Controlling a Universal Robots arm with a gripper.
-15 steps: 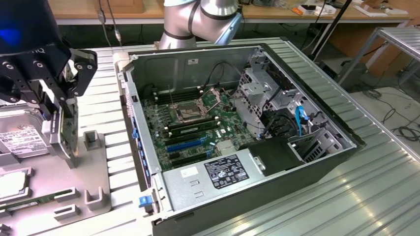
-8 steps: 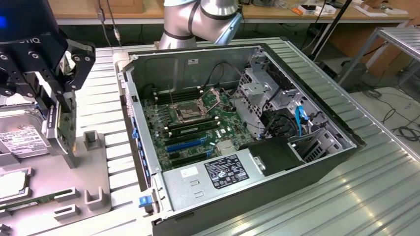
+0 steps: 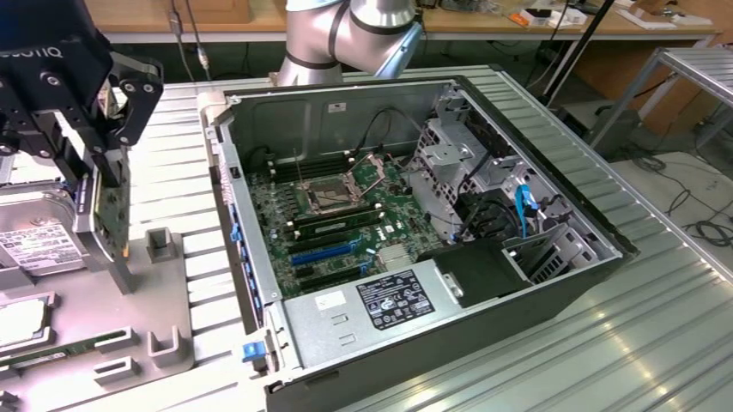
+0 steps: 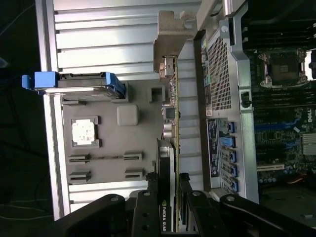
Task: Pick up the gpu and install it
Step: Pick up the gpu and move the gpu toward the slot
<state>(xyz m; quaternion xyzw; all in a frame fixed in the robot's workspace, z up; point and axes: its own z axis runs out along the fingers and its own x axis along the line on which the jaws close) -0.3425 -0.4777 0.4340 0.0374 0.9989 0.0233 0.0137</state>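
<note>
GPU (image 3: 112,210) clamped in my gripper (image 3: 101,159), off the grey tray (image 3: 172,300), outside the case (image 3: 516,343).
Card's long axis runs crosswise to my fingers, silver bracket (image 4: 170,34) at the far end. The open case lies beside it, toward the exterior view's right.

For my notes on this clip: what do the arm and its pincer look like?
The arm is a silver-grey tube with rounded cylindrical joints and a dark seam between segments. The pincer is matt black, with white lettering on its body and two jointed link fingers studded with round pivot pins.
</note>
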